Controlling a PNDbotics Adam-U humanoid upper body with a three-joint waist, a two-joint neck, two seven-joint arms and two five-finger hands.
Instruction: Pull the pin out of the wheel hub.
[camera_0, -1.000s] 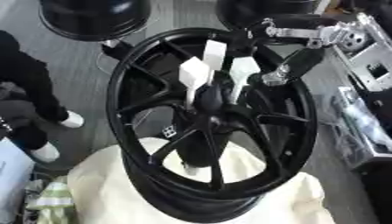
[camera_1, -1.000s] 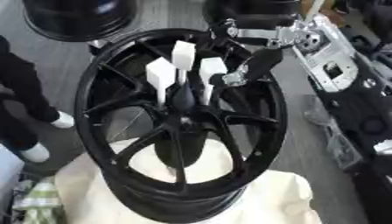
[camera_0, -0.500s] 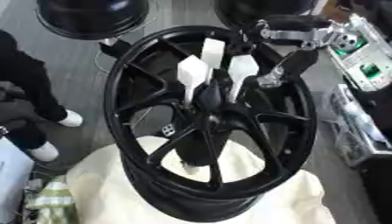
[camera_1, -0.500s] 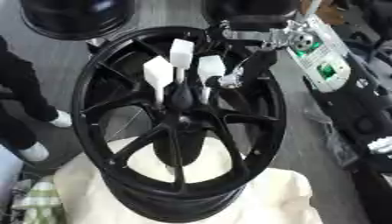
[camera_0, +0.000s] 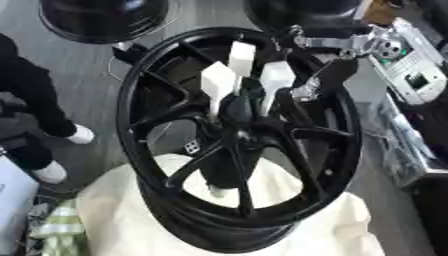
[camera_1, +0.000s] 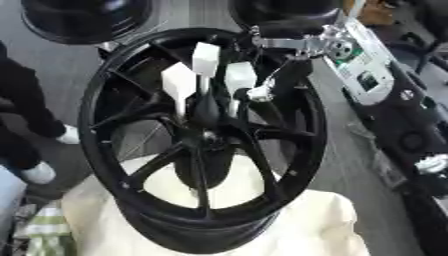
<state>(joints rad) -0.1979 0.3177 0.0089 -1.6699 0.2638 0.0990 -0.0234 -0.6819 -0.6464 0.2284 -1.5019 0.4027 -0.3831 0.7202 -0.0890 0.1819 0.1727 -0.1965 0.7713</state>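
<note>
A black spoked wheel hub (camera_0: 157, 165) stands tilted on a cream cloth (camera_0: 297, 225). Three white pins with block heads stick out of its centre: a left pin (camera_0: 217, 82), a taller middle pin (camera_0: 241, 55) and a right pin (camera_0: 276, 80). My right hand (camera_0: 331, 75) comes in from the upper right on a silver-jointed arm (camera_0: 350, 42). It sits just right of the right pin's head, its pale tip close against that pin. I cannot see whether it touches or grips the pin. My left hand shows in neither view.
Two more black wheels (camera_0: 101, 17) lie at the far edge. A person in black with white shoes (camera_0: 79, 135) stands at the left. Grey equipment (camera_0: 411, 75) and black gear (camera_1: 411, 145) crowd the right side. A green striped cloth (camera_0: 57, 227) lies at the bottom left.
The whole view is nearly the same. My right hand stays beside the right pin, and all three pins remain in the hub.
</note>
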